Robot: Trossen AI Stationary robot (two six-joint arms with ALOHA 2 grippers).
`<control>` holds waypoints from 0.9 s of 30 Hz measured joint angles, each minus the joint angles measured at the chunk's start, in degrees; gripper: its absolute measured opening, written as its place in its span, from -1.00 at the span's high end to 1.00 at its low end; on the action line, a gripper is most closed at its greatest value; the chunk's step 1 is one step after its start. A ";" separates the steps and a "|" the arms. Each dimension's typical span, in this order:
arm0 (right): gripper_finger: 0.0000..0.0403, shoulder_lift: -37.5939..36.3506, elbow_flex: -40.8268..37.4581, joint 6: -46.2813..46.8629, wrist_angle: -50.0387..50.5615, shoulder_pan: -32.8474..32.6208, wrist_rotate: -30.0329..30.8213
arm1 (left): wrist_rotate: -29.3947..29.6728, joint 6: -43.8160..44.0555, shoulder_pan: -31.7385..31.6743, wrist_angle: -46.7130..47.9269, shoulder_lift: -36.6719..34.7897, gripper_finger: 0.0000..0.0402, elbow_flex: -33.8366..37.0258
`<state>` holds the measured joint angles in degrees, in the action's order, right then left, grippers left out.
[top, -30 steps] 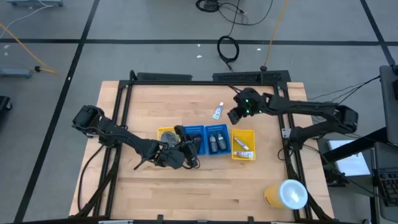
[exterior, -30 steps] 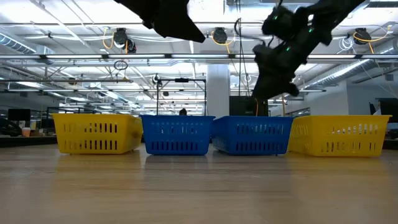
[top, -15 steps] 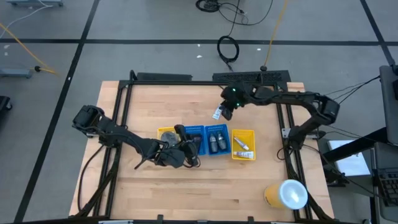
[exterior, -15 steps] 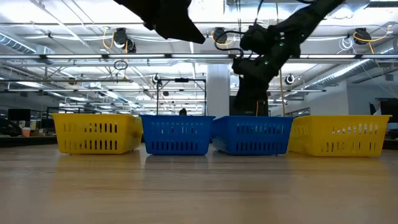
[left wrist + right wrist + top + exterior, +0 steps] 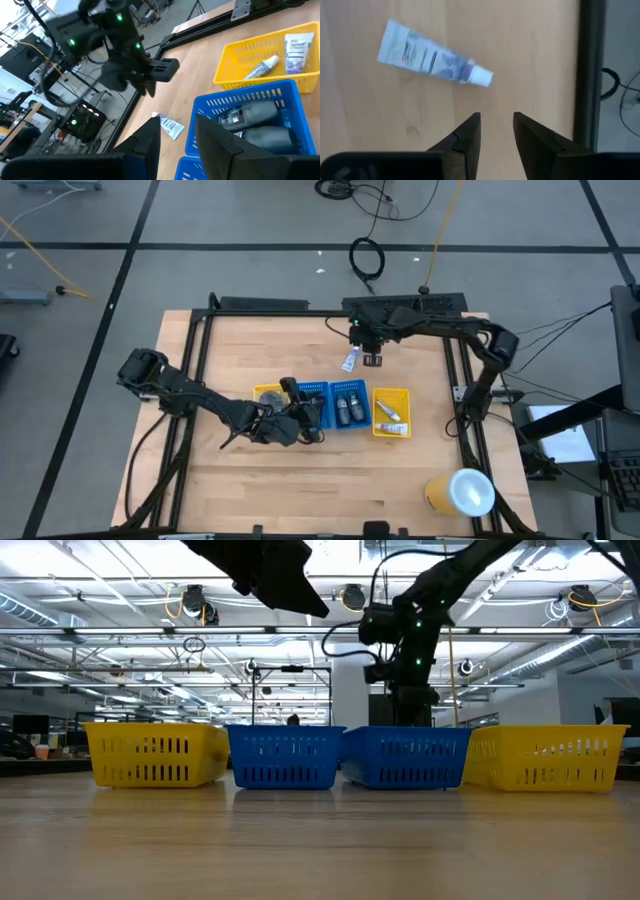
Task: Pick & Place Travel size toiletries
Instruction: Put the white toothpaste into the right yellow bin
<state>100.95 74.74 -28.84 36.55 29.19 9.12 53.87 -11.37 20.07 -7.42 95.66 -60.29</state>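
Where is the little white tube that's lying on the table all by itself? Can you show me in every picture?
High view: the white tube lies on the bare wood behind the blue tray, just left of the right gripper.
Low view: not visible; the trays hide it.
Left wrist view: tube beside the blue tray.
Right wrist view: tube just beyond the fingers.
Shared landmark: the blue tray.

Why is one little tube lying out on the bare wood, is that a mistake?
It does stand out: a white tube lies alone on the table behind the row of trays, while the other toiletries sit inside them. The right gripper, fingers apart, hovers beside it, probably about to collect it.
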 joint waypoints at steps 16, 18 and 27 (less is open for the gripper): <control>0.59 4.08 0.61 -17.91 -6.19 -3.82 8.61 | -7.72 0.37 -1.37 0.44 0.01 0.40 0.02; 0.57 4.06 0.61 -19.33 -6.56 -3.82 7.04 | -7.76 0.37 -1.37 0.44 0.00 0.40 0.02; 0.42 4.09 0.59 -20.27 -6.34 -3.82 5.41 | -7.78 1.05 -1.45 1.73 0.00 0.40 0.02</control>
<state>105.03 75.33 -49.11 30.20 25.36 14.53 46.09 -10.33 18.61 -5.69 95.66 -60.27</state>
